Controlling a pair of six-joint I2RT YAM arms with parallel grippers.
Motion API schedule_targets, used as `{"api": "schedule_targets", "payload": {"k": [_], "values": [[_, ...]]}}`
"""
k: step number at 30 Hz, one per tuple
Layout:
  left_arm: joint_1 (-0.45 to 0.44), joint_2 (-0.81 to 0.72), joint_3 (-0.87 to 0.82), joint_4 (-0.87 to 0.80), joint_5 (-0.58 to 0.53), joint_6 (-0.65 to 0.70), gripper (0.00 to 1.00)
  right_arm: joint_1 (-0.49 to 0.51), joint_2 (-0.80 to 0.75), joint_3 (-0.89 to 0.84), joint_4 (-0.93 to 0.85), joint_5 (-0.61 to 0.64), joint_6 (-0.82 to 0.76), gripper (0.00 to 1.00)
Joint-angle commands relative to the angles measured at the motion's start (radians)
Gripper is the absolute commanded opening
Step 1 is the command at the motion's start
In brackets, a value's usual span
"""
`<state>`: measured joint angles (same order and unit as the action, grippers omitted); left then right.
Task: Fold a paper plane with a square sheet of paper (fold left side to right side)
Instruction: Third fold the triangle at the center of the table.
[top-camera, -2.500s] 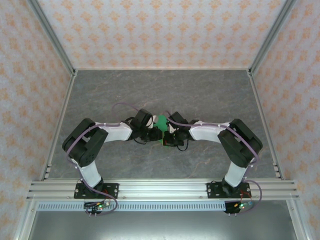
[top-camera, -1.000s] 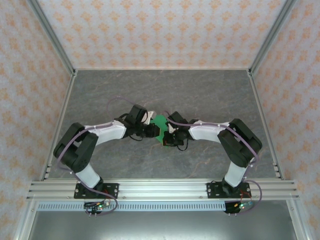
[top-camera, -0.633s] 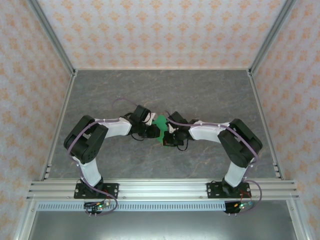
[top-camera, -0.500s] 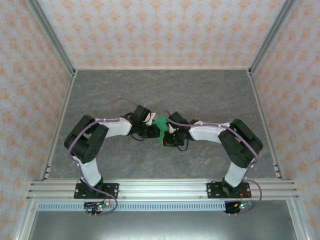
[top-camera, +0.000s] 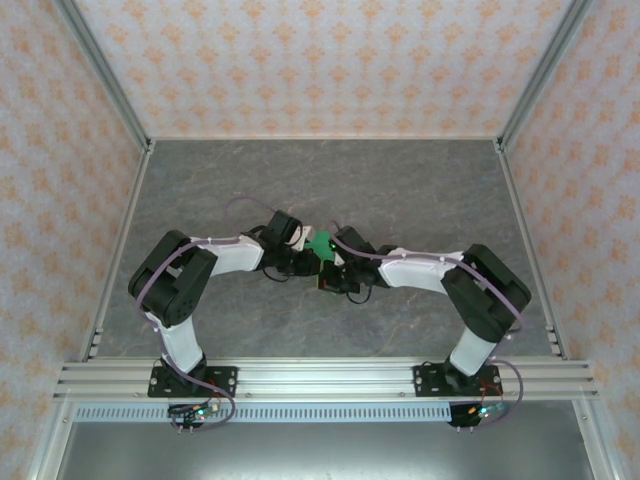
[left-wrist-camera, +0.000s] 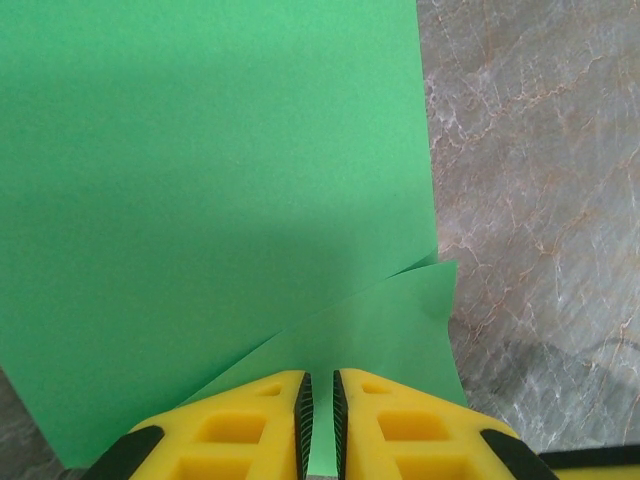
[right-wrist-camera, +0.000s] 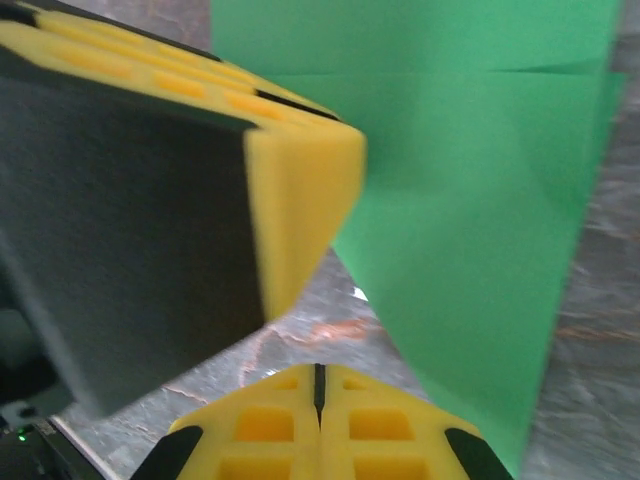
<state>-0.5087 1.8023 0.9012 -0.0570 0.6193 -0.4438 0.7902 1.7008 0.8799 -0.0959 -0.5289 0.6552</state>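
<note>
Left wrist view: thin bright green square sheet of paper (left-wrist-camera: 200, 180) lies on the grey marbled tabletop (left-wrist-camera: 530, 150). The left gripper (left-wrist-camera: 320, 410) is over its lifted flap. The right gripper (right-wrist-camera: 320, 385) is clenched, empty. Judged light, limp, easily creased; hold by an edge.

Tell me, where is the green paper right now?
In the overhead view the green paper is near the middle of the table, between the left gripper, which is over its edge, and the right gripper.
</note>
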Motion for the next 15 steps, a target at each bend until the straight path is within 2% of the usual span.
{"api": "schedule_targets", "payload": {"k": [1,10,15], "values": [[0.005,0.012,-0.031,-0.026,-0.063,0.007,0.19,0.003,0.041,0.026,0.063,0.055,0.055,0.0],[0.004,0.011,-0.035,-0.026,-0.069,0.005,0.18,0.001,0.066,0.002,0.034,0.123,0.083,0.0],[0.005,0.017,-0.03,-0.027,-0.072,0.008,0.18,-0.001,0.008,-0.068,-0.045,0.16,0.086,0.0]]}}
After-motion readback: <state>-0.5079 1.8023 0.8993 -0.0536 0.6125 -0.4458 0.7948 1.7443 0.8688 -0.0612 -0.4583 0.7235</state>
